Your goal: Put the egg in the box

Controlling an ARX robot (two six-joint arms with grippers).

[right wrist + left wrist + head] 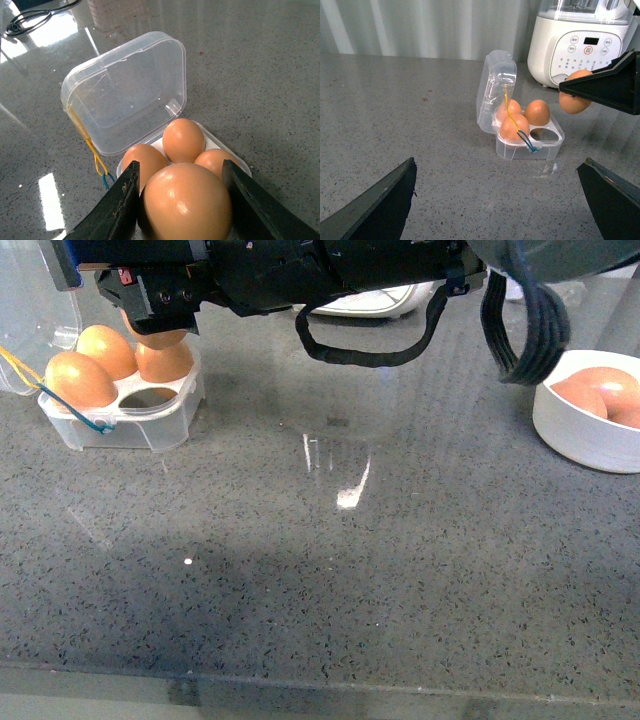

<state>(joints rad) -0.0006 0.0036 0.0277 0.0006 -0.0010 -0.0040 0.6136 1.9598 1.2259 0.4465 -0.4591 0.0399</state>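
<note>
Right arm's fingers closed on the egg, one on either flank; we judged the hold gentle, to spare the shell. Egg hung in the air just above the box, not touching it; whether squarely over the empty cell we could not tell. Lid stood thrown back, leaving the tray open from above; three seated eggs filled the other cells. Left arm's fingers spread wide, holding nothing, well apart from the box, presumably to stay clear. White bowl of spare eggs sat across the counter.

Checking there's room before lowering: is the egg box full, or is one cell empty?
Not full: the box holds three eggs, and one cell is empty.
</note>
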